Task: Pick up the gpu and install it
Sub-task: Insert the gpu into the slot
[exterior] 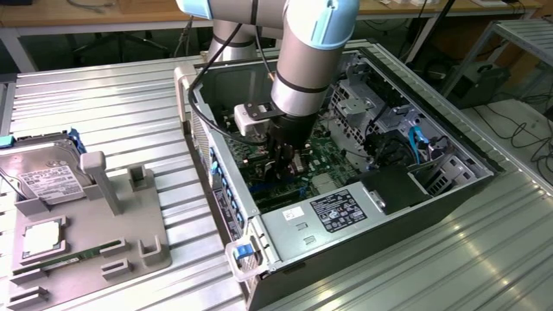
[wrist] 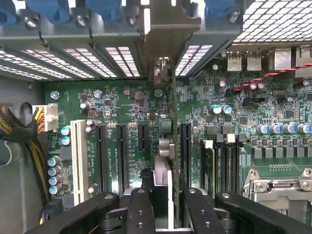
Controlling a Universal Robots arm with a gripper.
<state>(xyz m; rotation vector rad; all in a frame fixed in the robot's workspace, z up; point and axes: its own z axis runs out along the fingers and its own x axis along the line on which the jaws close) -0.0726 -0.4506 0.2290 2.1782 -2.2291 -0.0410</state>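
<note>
The gpu (wrist: 163,183) stands on edge, pinched between the fingers (wrist: 141,204) of the hand (wrist: 163,195), which is closed narrowly on the card. Its metal bracket reaches ahead of the hand toward the case's rear slots. Directly below the hand lies the green motherboard (wrist: 122,102), inside the open computer case (exterior: 346,220) on the table (exterior: 112,97).

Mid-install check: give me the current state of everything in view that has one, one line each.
gripper: shut on the gpu, down inside the computer case
gpu: held edge-on over the motherboard, bracket end at the rear slot openings; seating cannot be told
computer case: side open, lying on the table
motherboard expansion slots: empty
CPU socket: empty
hard drive: resting on the grey holder
RAM stick: lying in the grey holder
</note>
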